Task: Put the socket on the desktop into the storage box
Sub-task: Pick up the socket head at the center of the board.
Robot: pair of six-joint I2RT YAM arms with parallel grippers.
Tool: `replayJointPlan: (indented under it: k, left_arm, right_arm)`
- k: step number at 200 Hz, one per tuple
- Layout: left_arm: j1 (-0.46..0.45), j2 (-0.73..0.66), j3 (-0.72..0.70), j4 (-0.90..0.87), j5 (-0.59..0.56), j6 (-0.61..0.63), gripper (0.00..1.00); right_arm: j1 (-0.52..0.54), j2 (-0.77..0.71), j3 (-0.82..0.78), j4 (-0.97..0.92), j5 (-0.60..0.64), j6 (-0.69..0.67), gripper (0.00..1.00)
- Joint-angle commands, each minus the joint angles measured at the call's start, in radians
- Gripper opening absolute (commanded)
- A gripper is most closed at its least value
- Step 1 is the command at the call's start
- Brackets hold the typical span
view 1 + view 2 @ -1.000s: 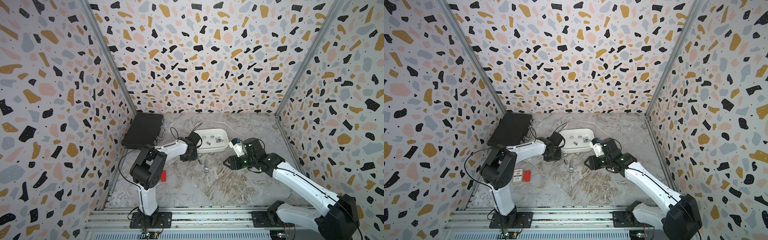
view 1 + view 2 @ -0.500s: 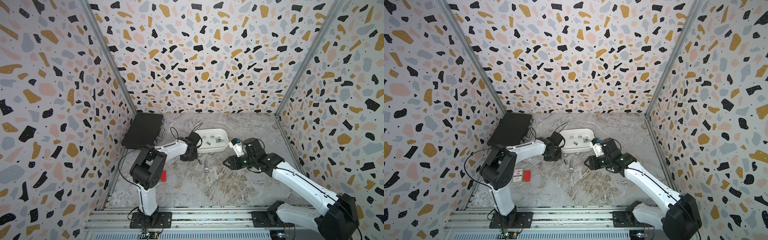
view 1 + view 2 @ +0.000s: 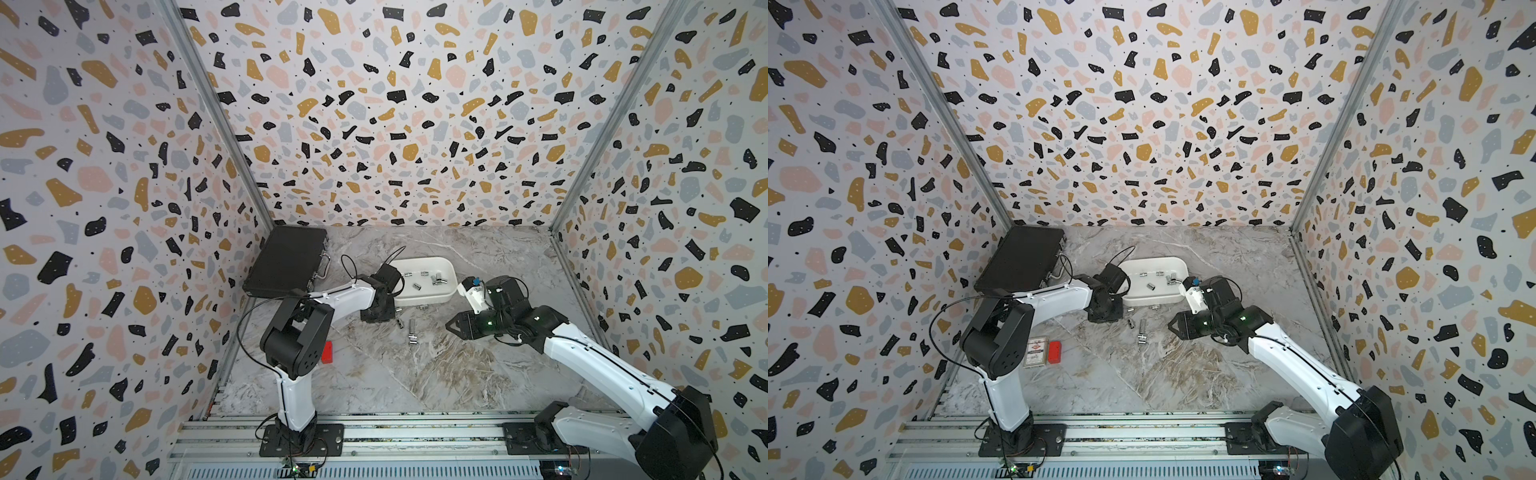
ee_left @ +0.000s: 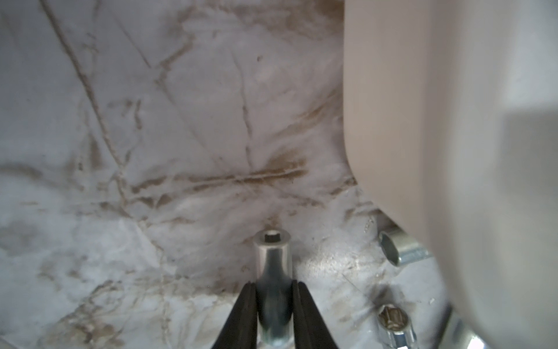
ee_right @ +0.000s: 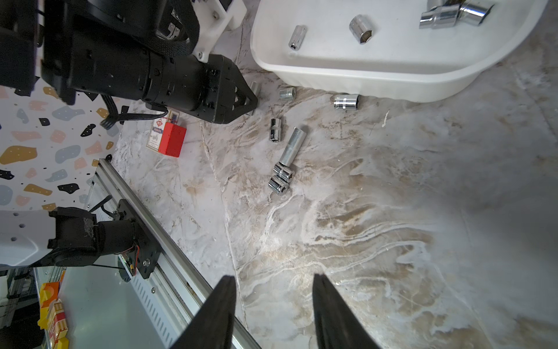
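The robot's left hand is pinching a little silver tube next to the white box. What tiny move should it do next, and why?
Probably lift the left hand straight up a little. Its fingers pinch the socket low by the desktop, and the wall of the storage box stands right beside it, so the socket likely must rise above the rim before going in.

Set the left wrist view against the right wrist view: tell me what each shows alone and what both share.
Left wrist only: the left gripper closed on a socket, its hex bore showing. Right wrist only: the open right gripper, stored sockets in the storage box, a long socket, a red block. Both: the desktop, the box's outer wall, loose sockets beside it.
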Motion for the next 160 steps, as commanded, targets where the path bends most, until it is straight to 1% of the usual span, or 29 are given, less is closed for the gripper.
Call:
replayJointPlan:
  k: [1, 30, 49, 67, 75, 83, 125, 160]
  left_arm:
    - [-0.004, 0.030, -0.019, -0.019, -0.002, 0.011, 0.25]
    - [-0.004, 0.046, -0.012, -0.027, -0.003, 0.015, 0.30]
    - [-0.004, 0.040, -0.019, -0.018, -0.004, 0.012, 0.19]
    - [-0.004, 0.034, -0.018, -0.025, -0.005, 0.014, 0.11]
    - [-0.004, 0.029, -0.019, -0.027, -0.006, 0.017, 0.06]
    - [-0.004, 0.019, -0.021, -0.027, -0.005, 0.018, 0.04]
    - [-0.005, -0.058, -0.021, -0.044, 0.004, 0.024, 0.01]
    - [-0.004, -0.139, -0.008, -0.070, 0.011, 0.035, 0.00]
  right_arm:
    - [0.005, 0.001, 0.014, -0.002, -0.006, 0.003, 0.46]
    - [0.004, 0.006, 0.019, -0.003, -0.003, 0.001, 0.46]
    - [0.006, 0.005, 0.020, -0.003, -0.002, 0.000, 0.46]
    - [0.006, 0.007, 0.024, -0.004, -0.003, 0.000, 0.46]
    - [0.004, 0.009, 0.025, -0.006, -0.003, -0.001, 0.46]
    - [0.004, 0.011, 0.026, -0.005, -0.006, -0.001, 0.46]
    - [0.005, 0.016, 0.026, -0.006, -0.010, 0.005, 0.46]
    - [0.005, 0.027, 0.043, -0.020, 0.004, 0.012, 0.46]
